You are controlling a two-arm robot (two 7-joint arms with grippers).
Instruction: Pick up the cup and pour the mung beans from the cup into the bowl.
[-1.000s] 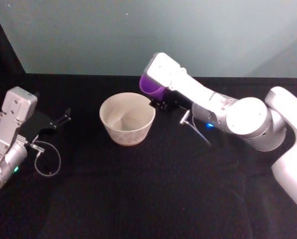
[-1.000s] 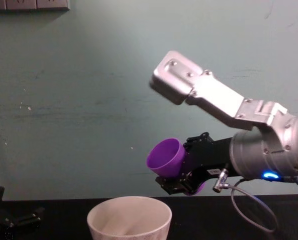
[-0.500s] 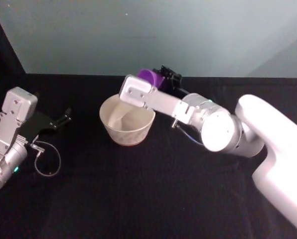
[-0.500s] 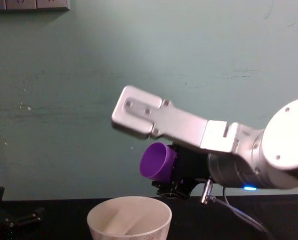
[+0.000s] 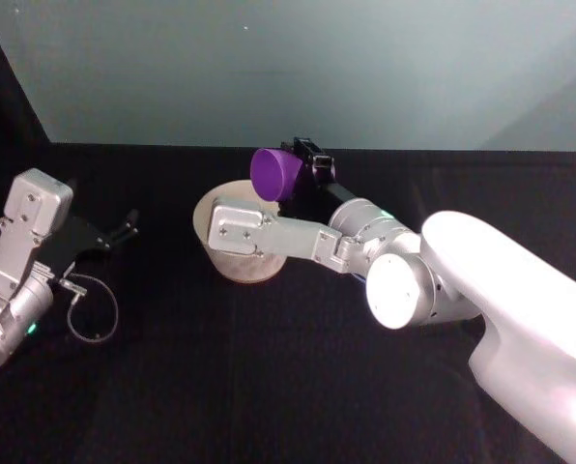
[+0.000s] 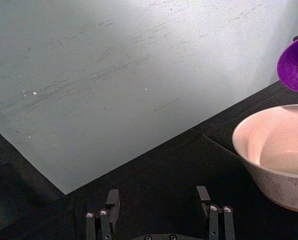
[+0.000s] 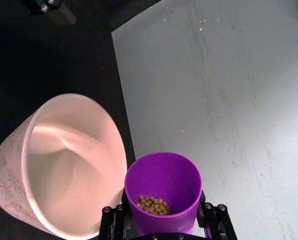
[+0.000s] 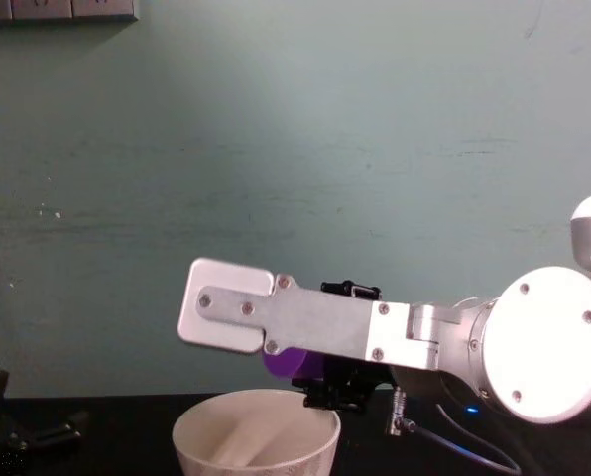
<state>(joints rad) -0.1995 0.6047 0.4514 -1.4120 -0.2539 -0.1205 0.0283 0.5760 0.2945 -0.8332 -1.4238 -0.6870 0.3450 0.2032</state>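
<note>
At the left, the left gripper (image 6: pixel 156 212) is seen low over the black surface (image 5: pixel 269 387), its jaws spread wide with nothing held. The bowl (image 6: pixel 274 165) is set in the middle of the surface. The cup (image 7: pixel 161 180) is held tipped just above the bowl's rim, squeezed from both sides by the jaws of the right gripper (image 7: pixel 161 222). The mung beans (image 7: pixel 151 204) are seen inside the cup from the wrist views. In the head view the cup's purple outside is seen, and part of the bowl is covered by the right arm (image 5: pixel 298 237).
</note>
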